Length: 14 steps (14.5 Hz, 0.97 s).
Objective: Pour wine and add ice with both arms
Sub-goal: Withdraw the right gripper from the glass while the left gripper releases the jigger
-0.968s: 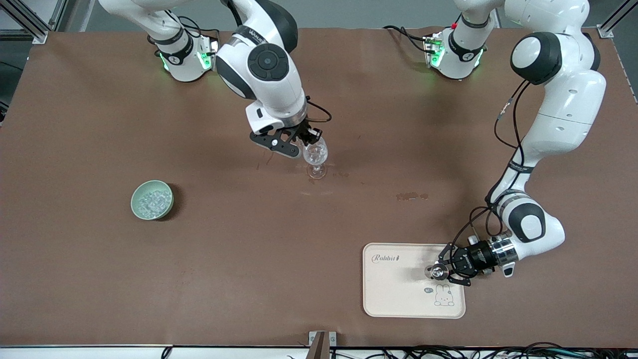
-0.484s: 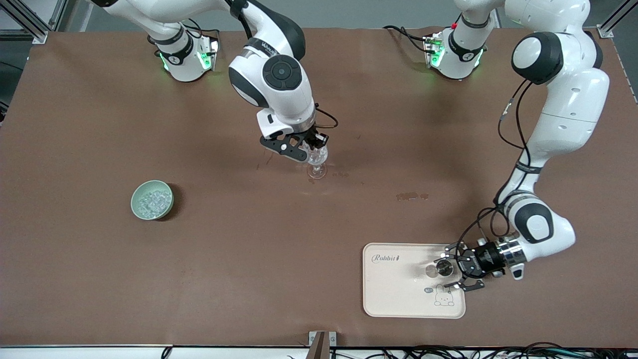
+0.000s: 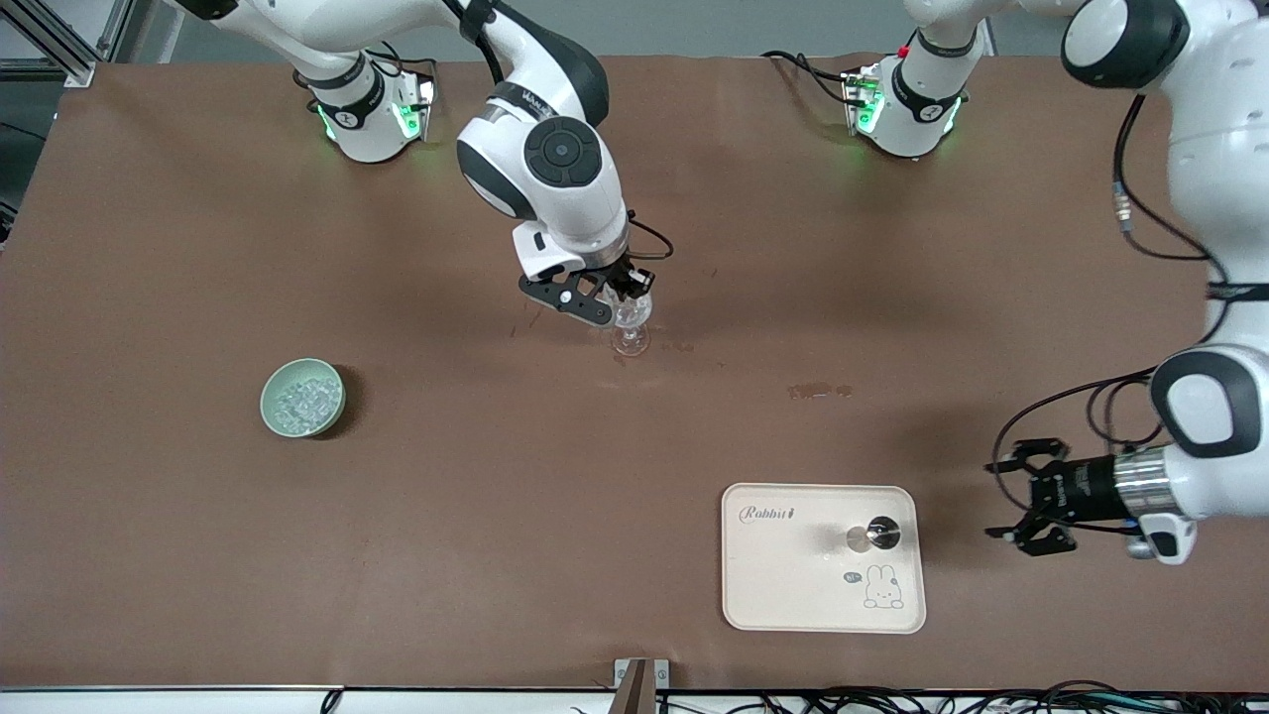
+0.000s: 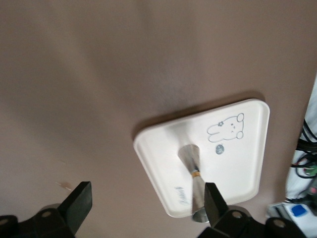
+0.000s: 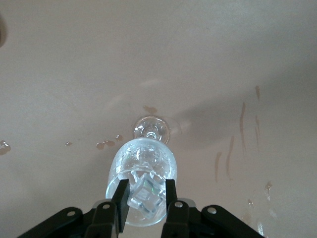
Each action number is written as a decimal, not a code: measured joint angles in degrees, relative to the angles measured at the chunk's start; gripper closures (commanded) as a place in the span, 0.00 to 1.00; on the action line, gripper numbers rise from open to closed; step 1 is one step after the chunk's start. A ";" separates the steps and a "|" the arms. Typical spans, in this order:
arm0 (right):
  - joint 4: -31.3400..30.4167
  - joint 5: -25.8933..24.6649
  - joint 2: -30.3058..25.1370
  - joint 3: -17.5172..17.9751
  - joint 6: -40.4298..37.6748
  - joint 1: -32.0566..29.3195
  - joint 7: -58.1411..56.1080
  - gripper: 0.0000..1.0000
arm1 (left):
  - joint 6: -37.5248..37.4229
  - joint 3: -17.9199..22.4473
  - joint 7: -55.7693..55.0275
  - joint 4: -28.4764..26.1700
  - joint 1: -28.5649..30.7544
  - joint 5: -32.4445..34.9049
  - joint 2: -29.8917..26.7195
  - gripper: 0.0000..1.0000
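— Over the wine glass [image 3: 631, 319], what's the right end effector [image 5: 144, 199] doing?
— Angled down, pinching an ice cube [image 5: 147, 194] above the rim.
— And the left end effector [image 3: 1021, 496]?
— Slanted down beside the tray [image 3: 793, 595], fingers spread, gripping nothing.

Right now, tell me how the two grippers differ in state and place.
The left gripper hangs wide open and empty over bare table beside the tray; the right gripper is shut on an ice cube over the mouth of the wine glass. The left points down at a slant; the right points down. Both are black and two-fingered.
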 measured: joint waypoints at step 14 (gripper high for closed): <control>1.89 -0.04 0.43 -0.03 -0.49 0.00 0.06 0.00 | -18.60 -6.77 41.20 -0.87 -4.11 23.18 -26.98 0.00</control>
